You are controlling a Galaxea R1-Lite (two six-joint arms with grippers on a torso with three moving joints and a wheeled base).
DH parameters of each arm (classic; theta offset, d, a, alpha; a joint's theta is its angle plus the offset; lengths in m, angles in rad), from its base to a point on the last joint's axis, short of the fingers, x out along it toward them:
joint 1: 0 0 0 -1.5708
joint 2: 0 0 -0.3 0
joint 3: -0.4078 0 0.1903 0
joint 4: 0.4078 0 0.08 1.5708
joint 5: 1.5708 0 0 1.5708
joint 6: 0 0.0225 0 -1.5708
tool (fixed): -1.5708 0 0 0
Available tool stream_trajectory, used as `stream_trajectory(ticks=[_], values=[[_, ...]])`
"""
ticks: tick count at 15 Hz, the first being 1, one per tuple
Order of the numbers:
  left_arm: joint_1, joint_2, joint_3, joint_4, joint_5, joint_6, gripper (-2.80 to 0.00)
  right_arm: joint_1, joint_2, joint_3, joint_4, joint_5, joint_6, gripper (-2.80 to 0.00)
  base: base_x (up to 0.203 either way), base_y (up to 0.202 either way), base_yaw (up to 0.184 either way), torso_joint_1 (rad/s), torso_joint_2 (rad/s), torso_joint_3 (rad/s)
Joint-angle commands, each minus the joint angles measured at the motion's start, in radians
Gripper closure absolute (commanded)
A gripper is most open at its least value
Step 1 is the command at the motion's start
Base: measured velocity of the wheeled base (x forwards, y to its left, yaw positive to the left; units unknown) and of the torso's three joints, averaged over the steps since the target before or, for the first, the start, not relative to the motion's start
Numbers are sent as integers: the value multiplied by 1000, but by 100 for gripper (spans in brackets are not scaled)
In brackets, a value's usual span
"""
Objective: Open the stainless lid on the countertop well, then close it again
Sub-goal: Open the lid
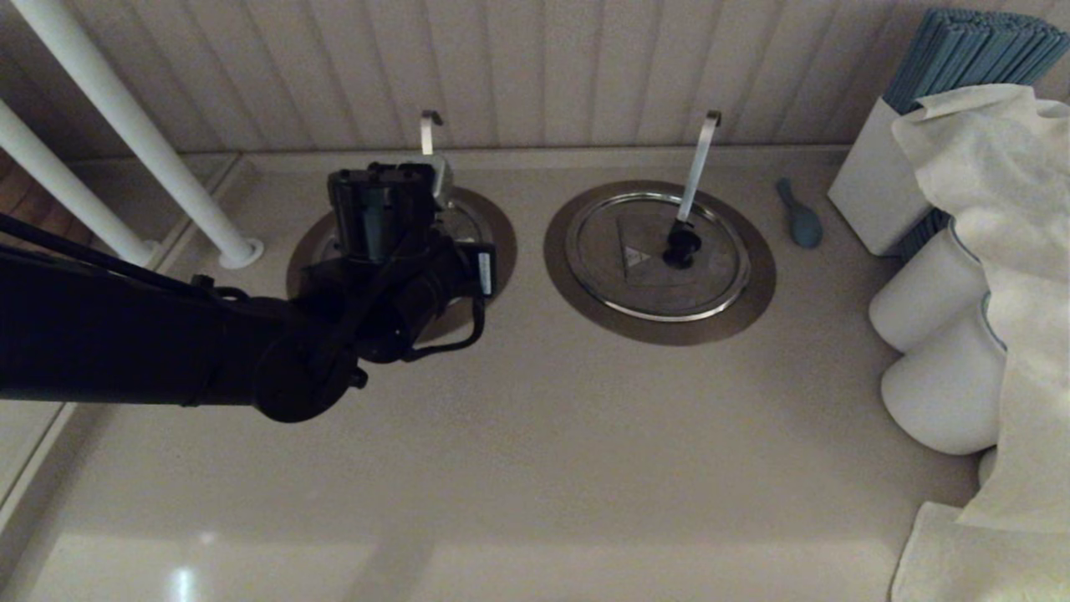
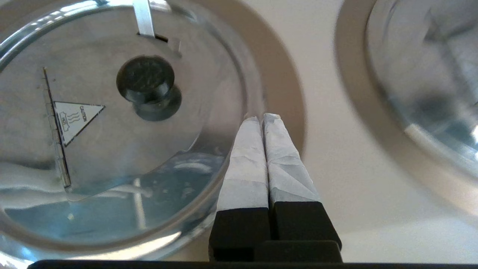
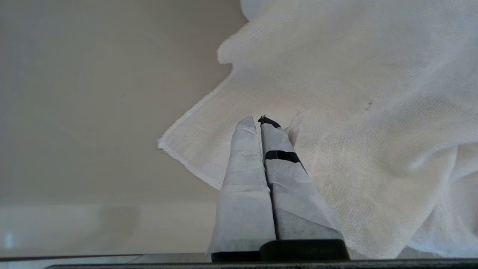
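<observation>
In the head view, the black left arm covers most of the stainless lid and its countertop well, leaving crescents at 3 and 9 o'clock. The ladle handle shows only its hooked top. In the left wrist view, the twin lid at 2 o'clock is blurred and cut by the frame edge.

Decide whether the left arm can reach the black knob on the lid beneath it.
Probably yes: the left end effector, shut, sits at the lid rim, with nothing between it and the black knob.
</observation>
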Motion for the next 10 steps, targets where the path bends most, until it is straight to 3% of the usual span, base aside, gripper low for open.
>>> stream_trajectory(ticks=[1,4,7,10], values=[[27,9,10,-5,-26,15,0,0,1,0,0,0,-1,0,0,0,0,0,0,0],[101,-4,30,0,-171,16,0,0,2,0,0,0,0,0,0,0,0,0,0,0],[170,-2,30,-3,-268,12,0,0,0,0,0,0,1,0,0,0,0,0,0,0],[192,27,4,-5,-270,-28,0,0,1,0,0,0,-1,0,0,0,0,0,0,0]])
